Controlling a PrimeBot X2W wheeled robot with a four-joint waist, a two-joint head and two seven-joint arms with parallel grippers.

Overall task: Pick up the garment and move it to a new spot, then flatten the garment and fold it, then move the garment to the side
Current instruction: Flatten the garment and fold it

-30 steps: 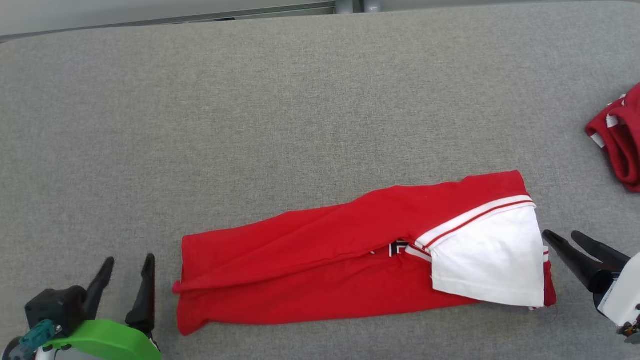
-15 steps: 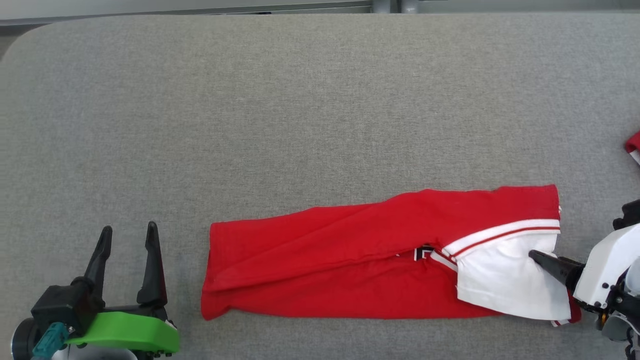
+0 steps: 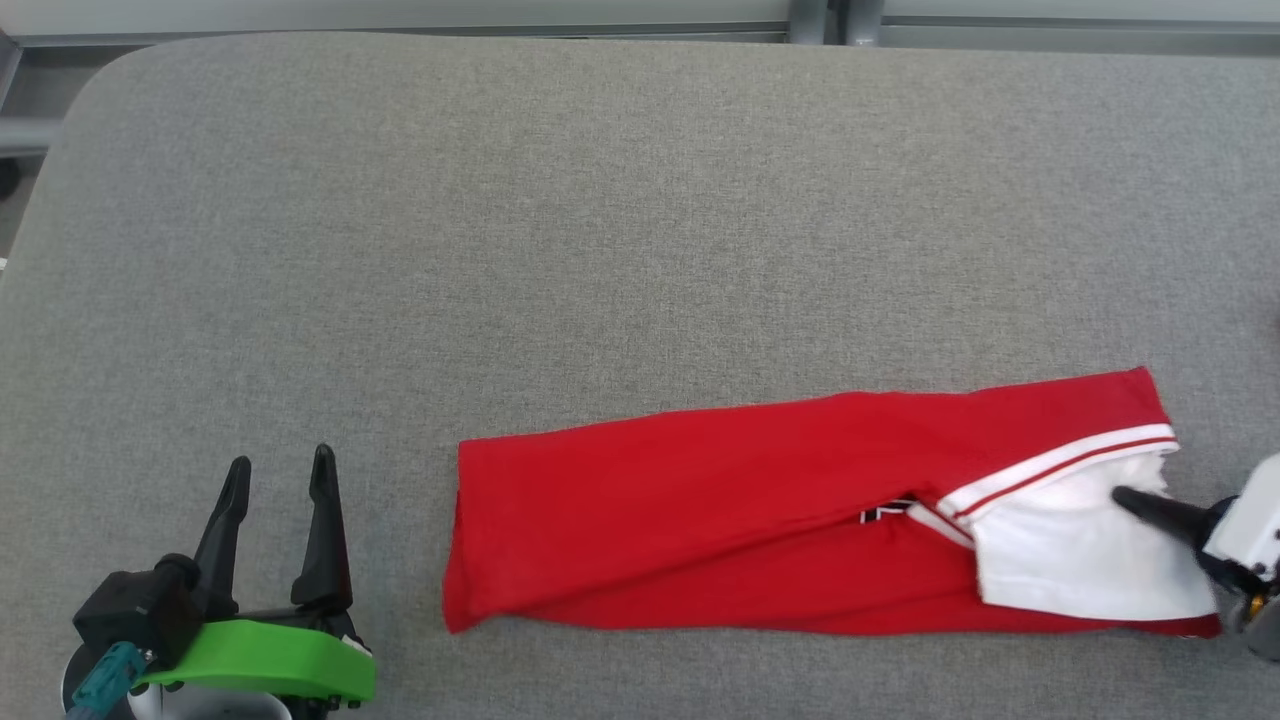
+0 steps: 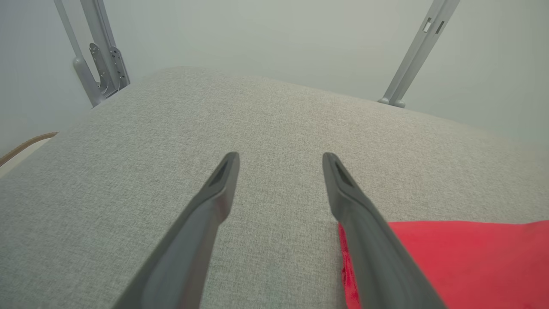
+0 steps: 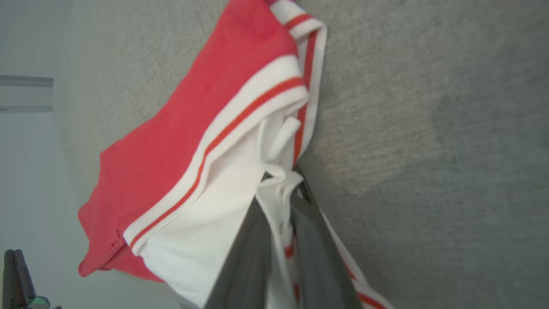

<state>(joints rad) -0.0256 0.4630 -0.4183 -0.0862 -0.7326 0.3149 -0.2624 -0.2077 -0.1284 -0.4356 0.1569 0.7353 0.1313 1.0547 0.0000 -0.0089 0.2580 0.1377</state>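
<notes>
The garment (image 3: 720,510), red with a white, red-striped end, lies folded into a long strip across the near right of the grey table (image 3: 560,230). At its white end my right gripper (image 3: 1125,497) is shut on the fabric; the right wrist view shows the white cloth (image 5: 214,206) pinched between the two dark fingers (image 5: 253,240), with the right gripper (image 5: 281,182) closed at its tips. My left gripper (image 3: 280,468) stands open at the lower left, apart from the garment's red end. In the left wrist view the left gripper (image 4: 281,159) is open over bare table, the red garment (image 4: 472,262) beside its right finger.
The table's far edge and rounded far-left corner (image 3: 100,75) are in view, with grey metal frame posts (image 3: 825,20) beyond. Two more posts (image 4: 101,56) stand past the table edge in the left wrist view. Bare grey surface lies behind and left of the garment.
My right gripper moved in over the white end and shut on it. The head camera has shifted, so the garment sits further right and a second red cloth at far right has left view.
</notes>
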